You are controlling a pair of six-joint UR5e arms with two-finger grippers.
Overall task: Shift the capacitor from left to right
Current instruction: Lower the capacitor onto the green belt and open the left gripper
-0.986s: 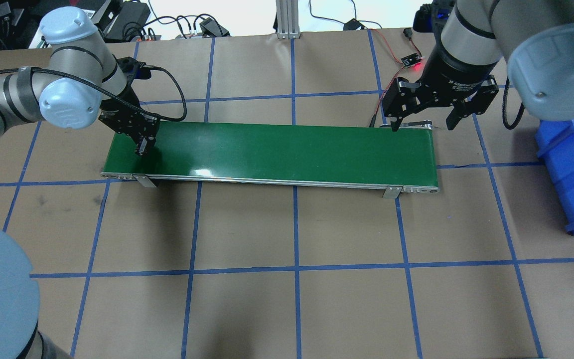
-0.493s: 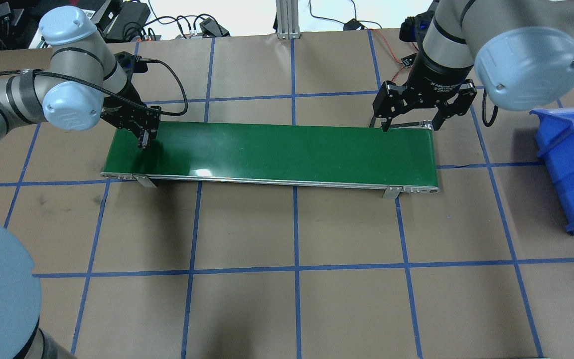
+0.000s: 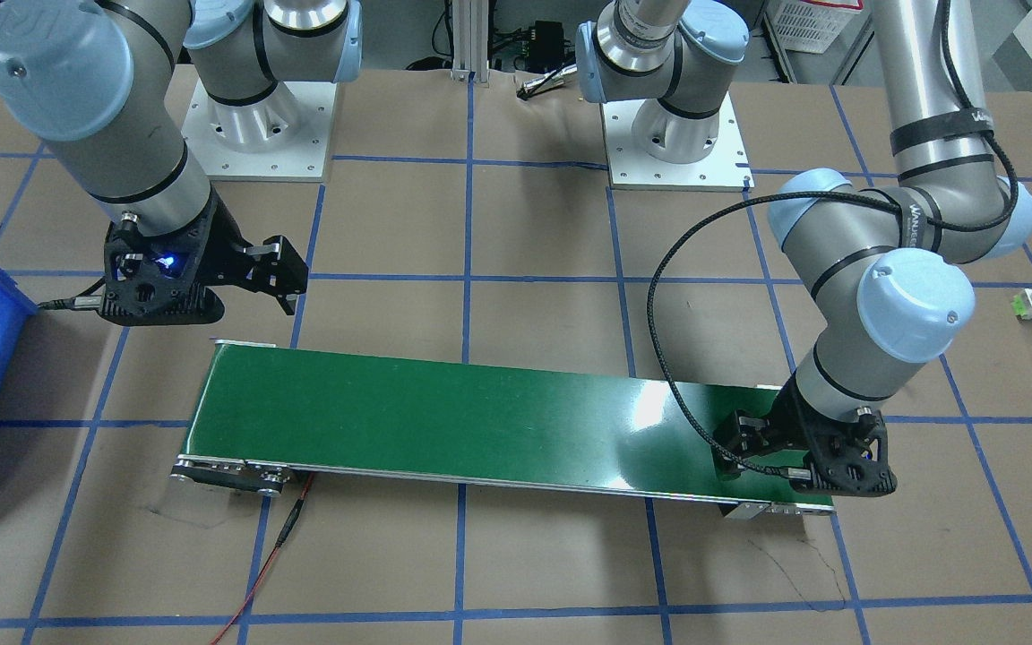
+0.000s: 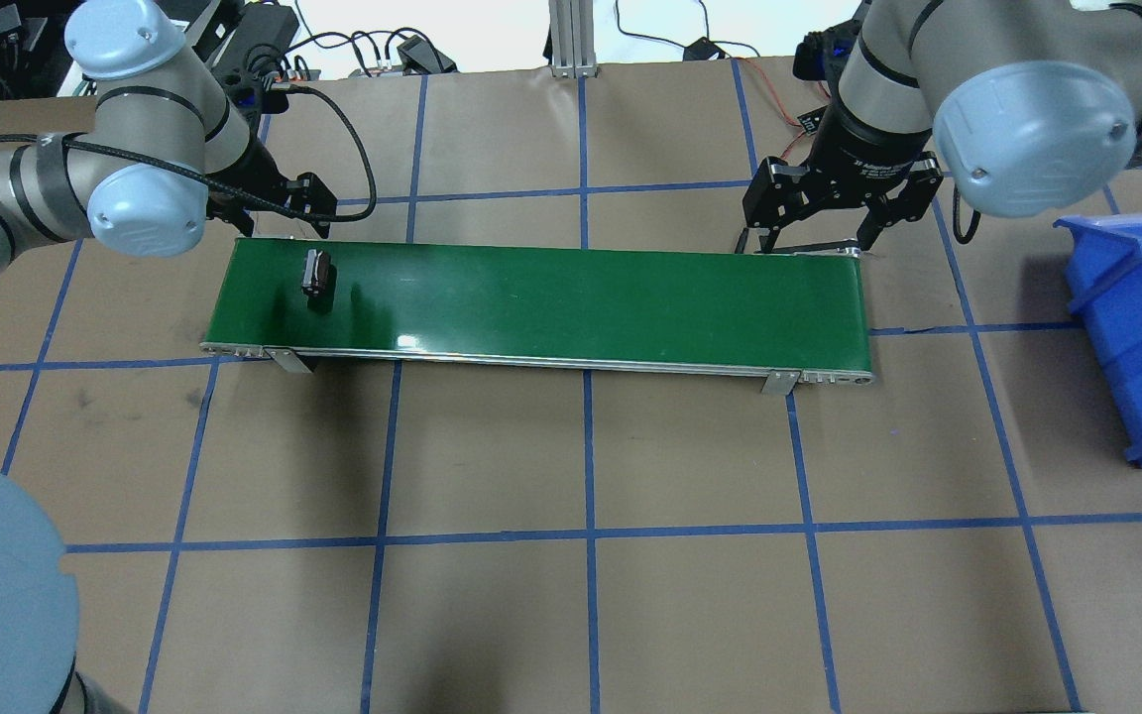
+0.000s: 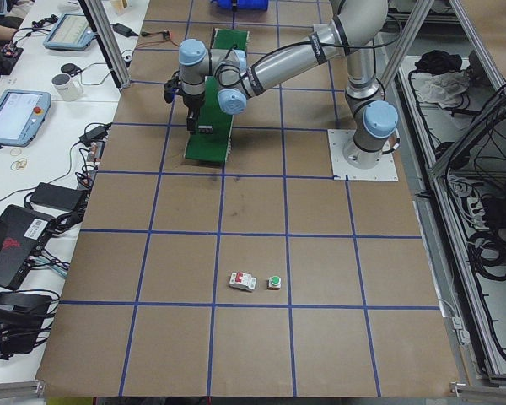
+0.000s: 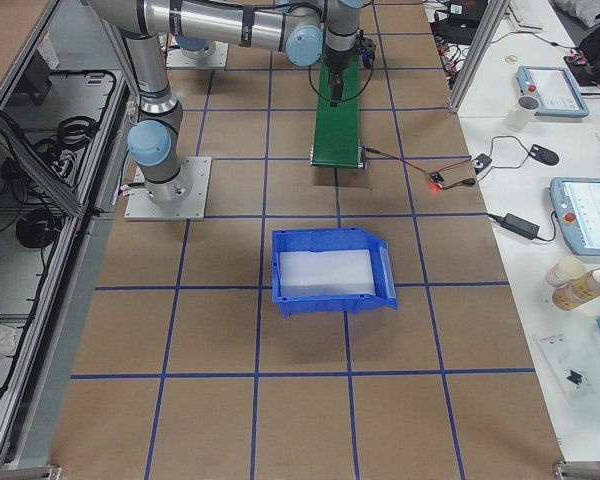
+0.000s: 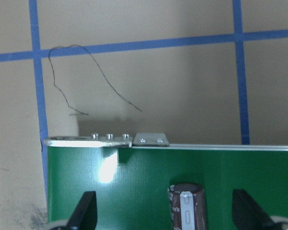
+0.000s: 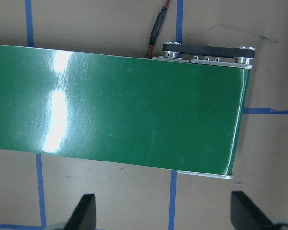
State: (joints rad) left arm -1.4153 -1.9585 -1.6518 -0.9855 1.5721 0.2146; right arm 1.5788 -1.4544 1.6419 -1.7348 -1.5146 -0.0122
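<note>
Left gripper [image 4: 303,210]: fingers spread wide, holding nothing; positioned over the far edge of the green conveyor belt [image 4: 571,297] at its left end. Capacitor [image 4: 317,274]: lying on the belt surface near that left end, just beside the left gripper; in the left wrist view it sits between the two fingertips, touching neither. Right gripper [image 4: 817,233]: fingers apart, empty; stationed at the far edge of the belt's right end. Blue bin [image 4: 1126,327]: on the table beyond the right end, well apart from the capacitor.
</note>
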